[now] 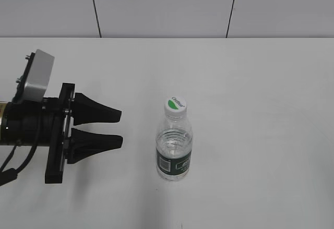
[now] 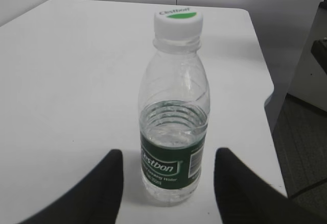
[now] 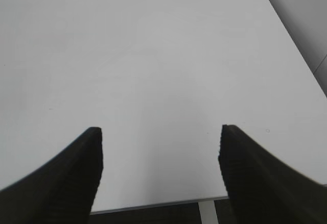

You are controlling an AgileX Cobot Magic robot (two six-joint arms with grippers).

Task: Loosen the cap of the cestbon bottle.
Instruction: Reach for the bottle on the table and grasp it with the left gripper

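Observation:
The cestbon bottle [image 1: 174,153] stands upright near the middle of the white table [image 1: 250,109], clear plastic with a dark green label. Its white cap [image 1: 176,105] with a green mark is screwed on top. My left gripper [image 1: 121,129] is open and empty, a short way to the left of the bottle, its fingers pointing at it. In the left wrist view the bottle [image 2: 173,132] and cap [image 2: 178,22] stand just ahead of the open fingers [image 2: 168,155]. My right gripper [image 3: 161,132] is open and empty over bare table; it does not show in the exterior view.
The table's right edge [image 2: 265,101] drops to a dark floor in the left wrist view. The table's near edge [image 3: 153,203] shows under the right fingers. A panelled white wall [image 1: 167,4] stands behind the table.

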